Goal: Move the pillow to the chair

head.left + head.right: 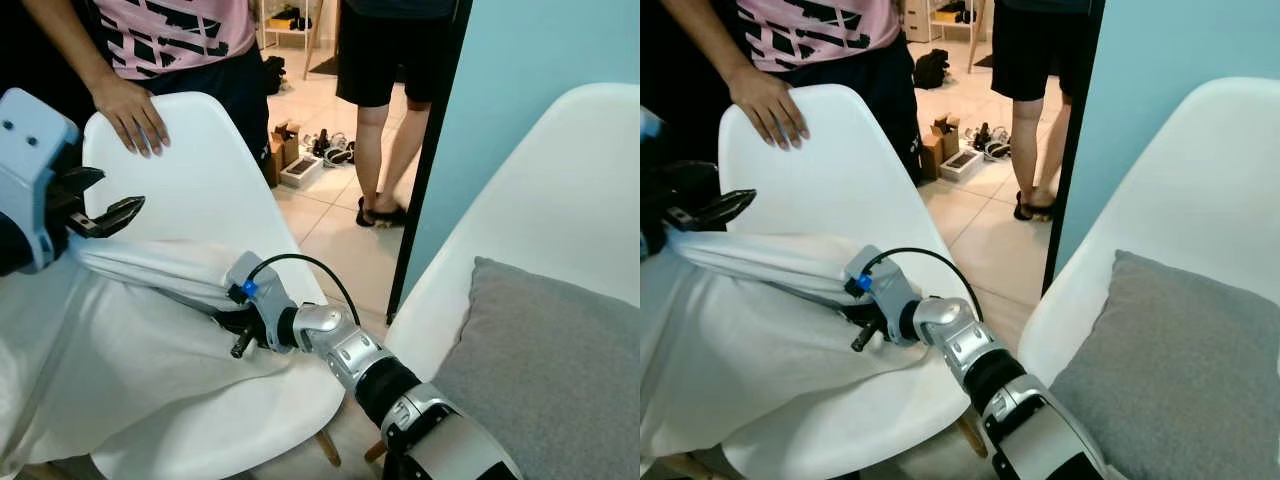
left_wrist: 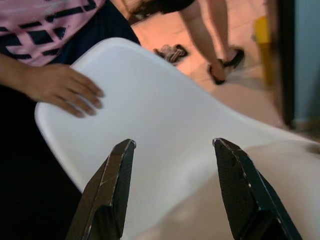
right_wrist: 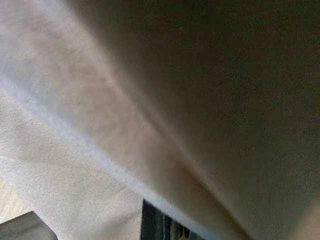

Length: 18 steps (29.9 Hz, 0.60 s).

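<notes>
Pillow: a white pillow lies slumped across the seat of the near white chair, its upper edge folded against the chair back.
How it handles: by the look of it, soft, light and floppy; the cover wrinkles and sags over the seat edge, so it will probably droop from any single hold and the smooth fabric could slip.
Where to hold: the thick folded edge along the top seems the best purchase, pinched from both ends.
Right hand: the right hand is pressed into the fold at the pillow's right end; fabric hides the fingertips, so I cannot tell if it is open or closed.
Left hand: the left hand hovers over the pillow's top left edge, fingers spread apart, gripping nothing.
Person: a person's hand rests on the top of the chair back.
Nearby: a second white chair to the right carries a grey cushion; another person stands by the doorway.
</notes>
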{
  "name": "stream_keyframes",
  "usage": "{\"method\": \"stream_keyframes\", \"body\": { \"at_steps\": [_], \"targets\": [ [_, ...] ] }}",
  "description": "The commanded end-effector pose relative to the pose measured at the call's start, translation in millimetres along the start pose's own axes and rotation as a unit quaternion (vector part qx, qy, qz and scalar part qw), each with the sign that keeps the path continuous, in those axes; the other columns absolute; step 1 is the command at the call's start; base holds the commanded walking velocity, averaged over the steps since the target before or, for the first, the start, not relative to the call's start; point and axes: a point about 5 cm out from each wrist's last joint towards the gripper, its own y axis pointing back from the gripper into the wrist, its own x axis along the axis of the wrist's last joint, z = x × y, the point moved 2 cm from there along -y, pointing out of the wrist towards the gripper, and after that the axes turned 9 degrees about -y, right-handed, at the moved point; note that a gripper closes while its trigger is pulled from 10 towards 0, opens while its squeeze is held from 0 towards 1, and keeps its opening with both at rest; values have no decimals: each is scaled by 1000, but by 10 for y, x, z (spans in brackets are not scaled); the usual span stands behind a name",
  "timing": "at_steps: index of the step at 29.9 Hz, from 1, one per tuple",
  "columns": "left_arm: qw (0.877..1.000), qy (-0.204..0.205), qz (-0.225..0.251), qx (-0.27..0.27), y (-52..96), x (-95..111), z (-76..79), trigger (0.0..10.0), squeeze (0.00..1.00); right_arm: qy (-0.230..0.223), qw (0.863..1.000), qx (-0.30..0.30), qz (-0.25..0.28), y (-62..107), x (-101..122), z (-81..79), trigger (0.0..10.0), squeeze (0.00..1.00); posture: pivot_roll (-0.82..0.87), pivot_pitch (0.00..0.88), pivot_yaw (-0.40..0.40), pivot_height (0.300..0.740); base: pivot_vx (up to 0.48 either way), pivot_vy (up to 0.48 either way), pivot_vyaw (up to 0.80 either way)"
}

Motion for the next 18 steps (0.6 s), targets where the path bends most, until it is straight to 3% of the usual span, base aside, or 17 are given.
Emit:
{"method": "stream_keyframes", "body": {
  "at_steps": [1, 3, 4, 6, 7, 8, 9, 10, 12, 15, 16, 18],
  "targets": [
    [988, -66, 55, 126, 170, 265, -402, 10000, 0, -97, 979, -118, -135, 352, -938, 357, 10000, 0, 239, 0, 1, 310, 0, 0, 0],
    [987, -69, 54, 133, 147, 247, -396, 10000, 0, -100, 979, -126, -127, 360, -919, 382, 10000, 0, 239, 0, 1, 310, 0, 0, 0],
    [984, -76, 53, 154, 99, 208, -423, 10000, 0, -124, 978, -144, -85, 388, -819, 466, 10000, 0, 239, 0, -1, 310, 0, 0, 0],
    [975, -103, 44, 192, 19, 140, -485, 10000, 0, -176, 963, -205, 11, 516, -604, 710, 10000, 0, 231, 0, 3, 310, 0, 0, 0],
    [975, -103, 44, 192, 19, 140, -485, 10000, 0, -176, 963, -205, 11, 516, -604, 710, 10000, 0, 231, 0, 3, 310, 0, 0, 0],
    [972, -106, 39, 206, -32, 93, -510, 10000, 0, -203, 949, -231, 65, 610, -488, 838, 10000, 0, 225, 0, 6, 310, 0, 0, 0],
    [972, -106, 39, 206, -32, 93, -510, 10000, 0, -203, 949, -231, 65, 610, -488, 838, 10000, 0, 225, 0, 6, 310, 0, 0, 0],
    [971, -96, 38, 217, -138, -6, -517, 10000, 0, -248, 918, -252, 180, 816, -241, 1044, 10000, 0, 211, 0, 14, 310, 0, 0, 0],
    [971, -96, 38, 217, -138, -6, -517, 10000, 0, -248, 918, -252, 180, 816, -241, 1044, 10000, 0, 211, 0, 14, 310, 0, 0, 0],
    [967, -107, 30, 227, -299, -135, -478, 10000, 0, -287, 862, -262, 324, 1169, 45, 1272, 10000, 0, 194, 0, 23, 310, 0, 0, 0],
    [967, -107, 30, 227, -299, -135, -478, 10000, 0, -287, 862, -262, 324, 1169, 45, 1272, 10000, 0, 194, 0, 23, 310, 0, 0, 0],
    [965, -106, 32, 239, -381, -176, -468, 10000, 0, -293, 842, -267, 365, 1299, 116, 1338, 10000, 0, 183, 0, 29, 310, 0, 0, 0]
  ]
}}
